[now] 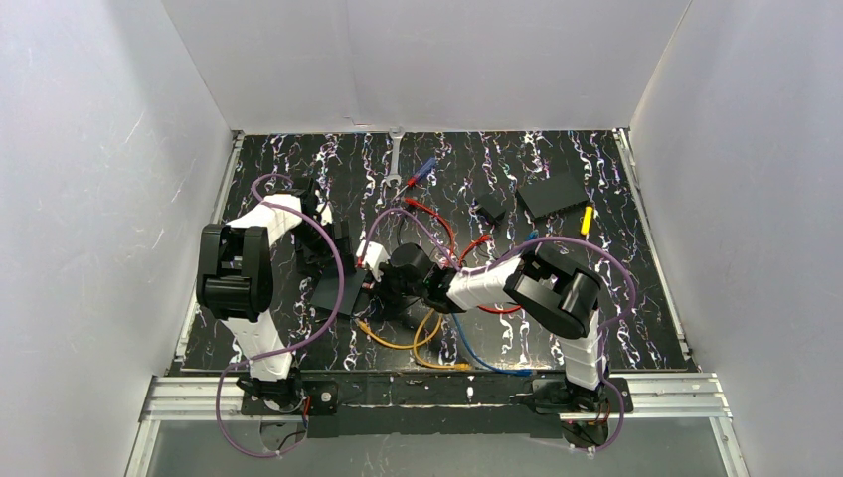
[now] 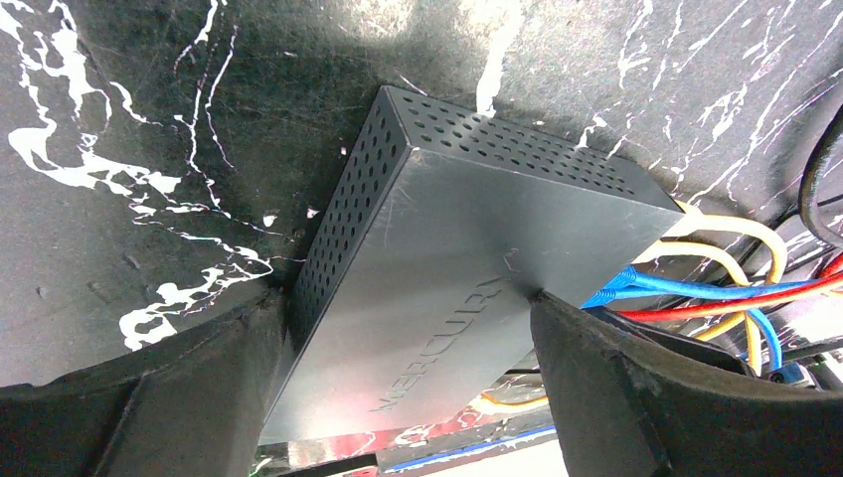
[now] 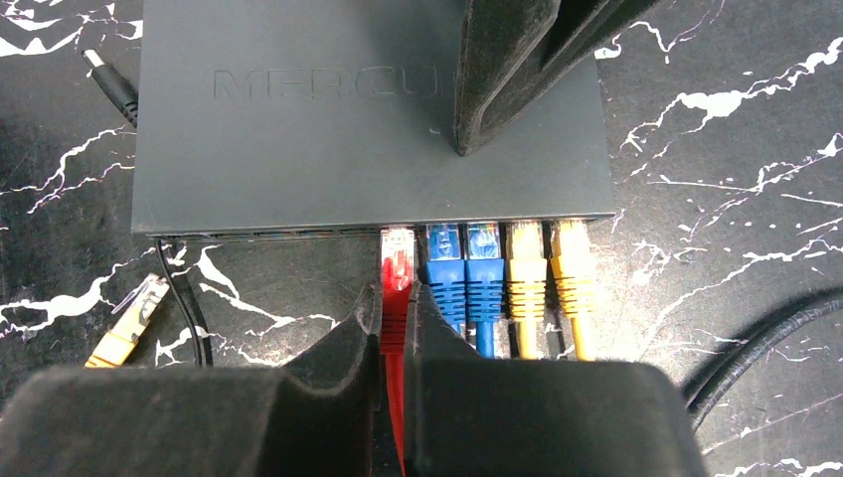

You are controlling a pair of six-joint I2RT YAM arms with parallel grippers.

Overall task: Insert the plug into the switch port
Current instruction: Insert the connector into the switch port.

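Note:
The switch (image 3: 298, 149) is a flat black box lying at the table's centre-left (image 1: 333, 295), its port row facing my right gripper. Two blue plugs (image 3: 465, 268) and two yellow plugs (image 3: 547, 268) sit in the right-hand ports. My right gripper (image 3: 398, 298) is shut on the red plug (image 3: 397, 263), whose clear tip is at the mouth of the port just left of the blue ones; its depth is not visible. My left gripper (image 2: 403, 308) stands wide open over the switch (image 2: 447, 258), one finger beside its perforated side wall, the other fingertip (image 2: 557, 318) resting on its top face.
A loose yellow plug (image 3: 124, 323) and a black barrel plug (image 3: 109, 84) lie left of the switch. Red, blue and orange cables (image 1: 437, 338) loop under the right arm. A plain black slab (image 1: 552, 194), a small black block (image 1: 489, 209) and a wrench (image 1: 396, 159) lie further back.

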